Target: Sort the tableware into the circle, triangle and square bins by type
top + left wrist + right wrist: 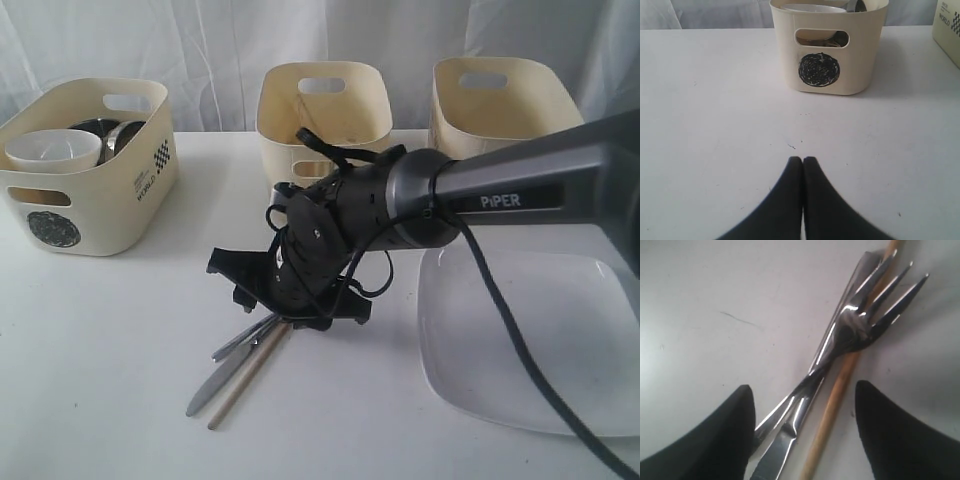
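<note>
Cutlery pile: steel fork [855, 325], steel knife [777, 455] and one wooden chopstick [835, 400] lie together on the white table [100, 340], near its front centre. All are loose and not in any bin. Fork and knife are polished and mirror-bright, and their shafts cross. The chopstick is a pale, matte, round rod. The fork head lies over it.

Right gripper [802, 385]: black tapered fingers spread wide, one on either side of the pile, nothing clamped. Whether the tips touch the table cannot be told.

Large white square plate [540, 340]: glossy, rounded corners, flat on the table to the right of the pile.

Circle bin [110, 215]: cream plastic, rounded corners, slot handles, black scribbled disc on its wall; back left. It holds a white bowl [50, 150] and, beside it, steel vessels [115, 135] whose count is unclear.

Middle bin [325, 115] and right bin [500, 110]: same make, back row. Their contents and marks are not visible from here.

Right arm: grey tube lettered PIPER, comes in from the right, wrist turned down over the pile, black cable trailing.

Left gripper [803, 159]: fingers pressed together with nothing between them, well above bare table, facing the circle bin.
</note>
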Action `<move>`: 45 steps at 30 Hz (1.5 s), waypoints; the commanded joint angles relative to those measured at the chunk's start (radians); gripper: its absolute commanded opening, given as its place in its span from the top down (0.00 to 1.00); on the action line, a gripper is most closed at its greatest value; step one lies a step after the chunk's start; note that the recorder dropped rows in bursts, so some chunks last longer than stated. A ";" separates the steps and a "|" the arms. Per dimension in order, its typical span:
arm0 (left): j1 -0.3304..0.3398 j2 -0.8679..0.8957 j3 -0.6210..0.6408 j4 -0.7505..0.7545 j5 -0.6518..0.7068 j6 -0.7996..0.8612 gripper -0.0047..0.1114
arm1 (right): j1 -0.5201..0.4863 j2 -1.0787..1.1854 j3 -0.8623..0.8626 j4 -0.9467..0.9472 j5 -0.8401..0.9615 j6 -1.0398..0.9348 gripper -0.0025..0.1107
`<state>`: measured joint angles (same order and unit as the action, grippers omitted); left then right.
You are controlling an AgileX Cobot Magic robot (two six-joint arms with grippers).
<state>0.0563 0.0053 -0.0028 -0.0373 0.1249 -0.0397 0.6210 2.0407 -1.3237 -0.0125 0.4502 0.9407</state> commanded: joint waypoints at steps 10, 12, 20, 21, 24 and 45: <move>0.001 -0.005 0.003 -0.004 0.003 -0.006 0.96 | 0.006 0.053 -0.024 -0.007 0.037 0.017 0.69; 0.001 -0.005 0.003 -0.004 0.003 -0.006 0.96 | 0.006 0.050 -0.024 -0.007 0.061 0.017 0.76; 0.001 -0.005 0.003 -0.004 0.003 -0.008 0.96 | 0.006 0.023 -0.024 -0.016 0.108 0.003 0.96; 0.001 -0.005 0.003 -0.004 0.003 -0.008 0.96 | 0.006 0.017 -0.024 -0.020 0.108 0.003 0.98; 0.001 -0.005 0.003 -0.004 0.003 -0.008 0.96 | 0.006 -0.005 -0.024 -0.035 0.106 0.003 0.98; 0.001 -0.005 0.003 -0.004 0.003 -0.008 0.96 | 0.006 -0.058 -0.024 -0.116 -0.071 0.009 0.70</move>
<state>0.0563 0.0053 -0.0028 -0.0373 0.1249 -0.0397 0.6274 1.9858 -1.3507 -0.1174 0.4203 0.9434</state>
